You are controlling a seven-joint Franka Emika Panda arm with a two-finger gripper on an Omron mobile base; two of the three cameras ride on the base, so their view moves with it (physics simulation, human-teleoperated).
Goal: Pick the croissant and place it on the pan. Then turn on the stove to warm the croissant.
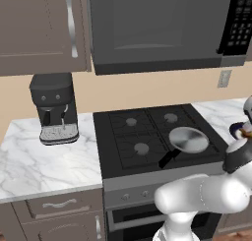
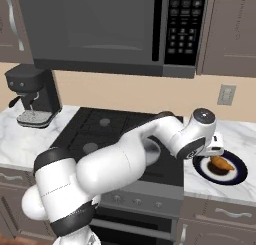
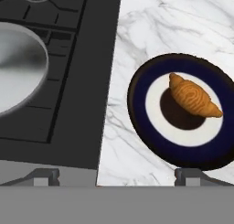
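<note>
A single croissant lies on one dark round plate on the marble worktop just right of the stove, its body across the plate's pale ring and dark centre, one tip reaching toward the dark outer band. One silver pan sits on the stove's front right burner, its black handle angled toward the stove's front edge. The cooktop carries four burners; three silver caps are exposed in the left base view, and the fourth burner is under the pan. The white arm reaches across the stove's front right corner, and its claw hangs above the seam between stove and worktop, spread wide and holding nothing: one fingertip is over the stove's edge, the other over the near rim of the plate. The croissant is apart from both tips. In the hand view the plate has bare marble between it and the stove's side edge, and more bare marble beyond it. In the right base view the plate lies close to the worktop's front edge. Left of the stove, one black coffee machine stands at the back of a second stretch of worktop, with open marble in front. One microwave hangs above the cooktop.
</note>
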